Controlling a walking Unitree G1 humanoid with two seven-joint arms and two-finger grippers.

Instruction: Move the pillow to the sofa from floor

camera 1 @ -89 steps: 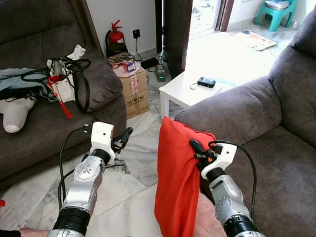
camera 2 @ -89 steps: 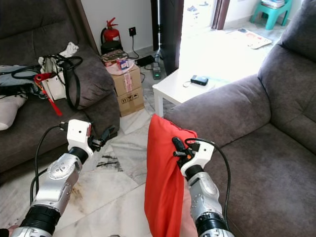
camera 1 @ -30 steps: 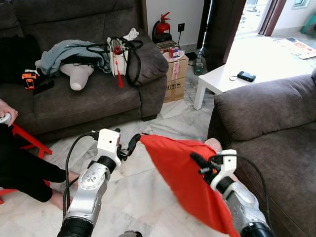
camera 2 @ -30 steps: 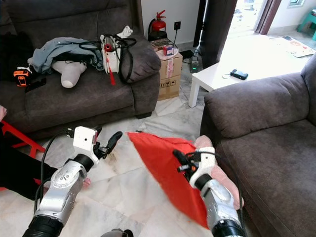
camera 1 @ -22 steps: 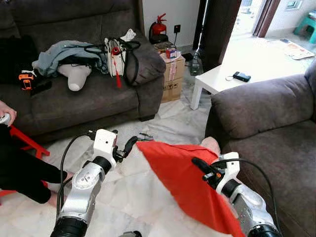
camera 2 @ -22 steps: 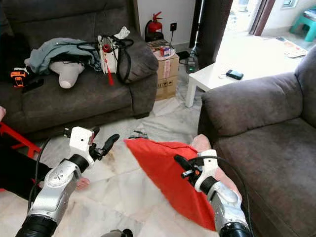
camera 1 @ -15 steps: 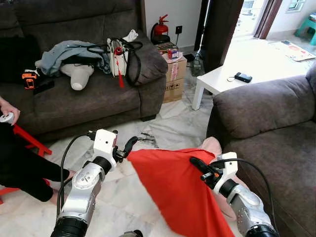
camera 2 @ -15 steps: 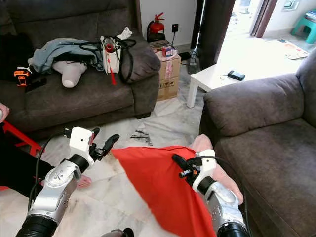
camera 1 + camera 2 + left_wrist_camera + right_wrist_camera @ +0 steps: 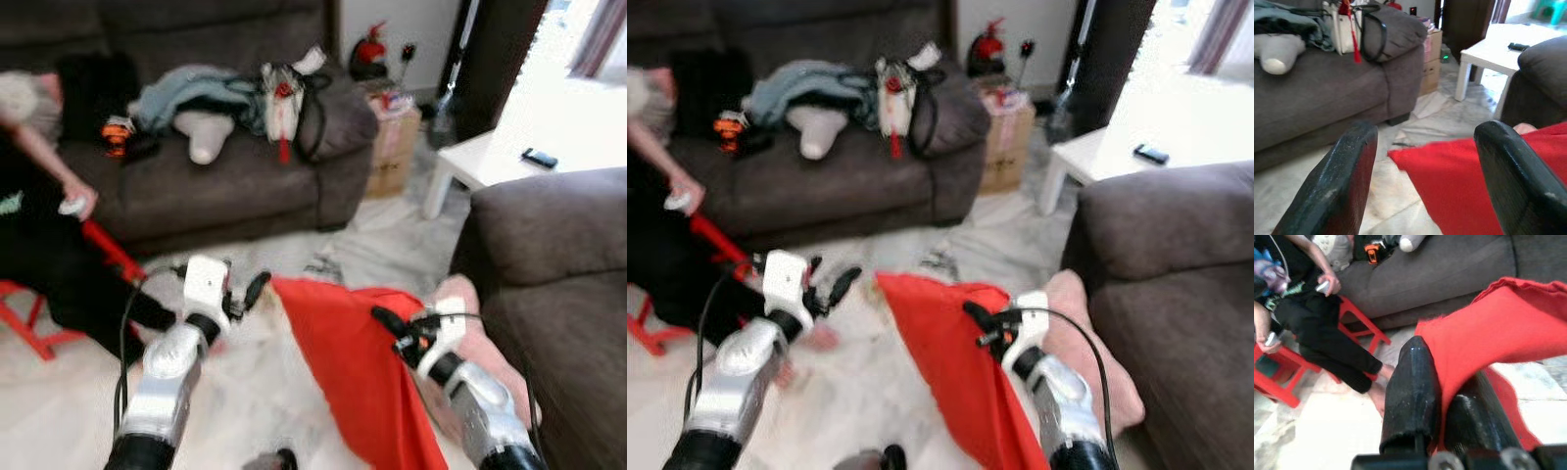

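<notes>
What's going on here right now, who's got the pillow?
The right gripper is shut on the red pillow, which hangs off the floor between the arms, not yet on either sofa. The left gripper is open beside the pillow's near corner, holding nothing. A person sits on a red stool by the cluttered sofa.

Your two head views look forward and down from above both arms, blurred, sharing the grey sofa (image 9: 225,186) and white table (image 9: 1097,157). Your left wrist view looks low along its fingers (image 9: 1342,181) toward that sofa; your right wrist view sits close on red fabric (image 9: 1498,338).
</notes>
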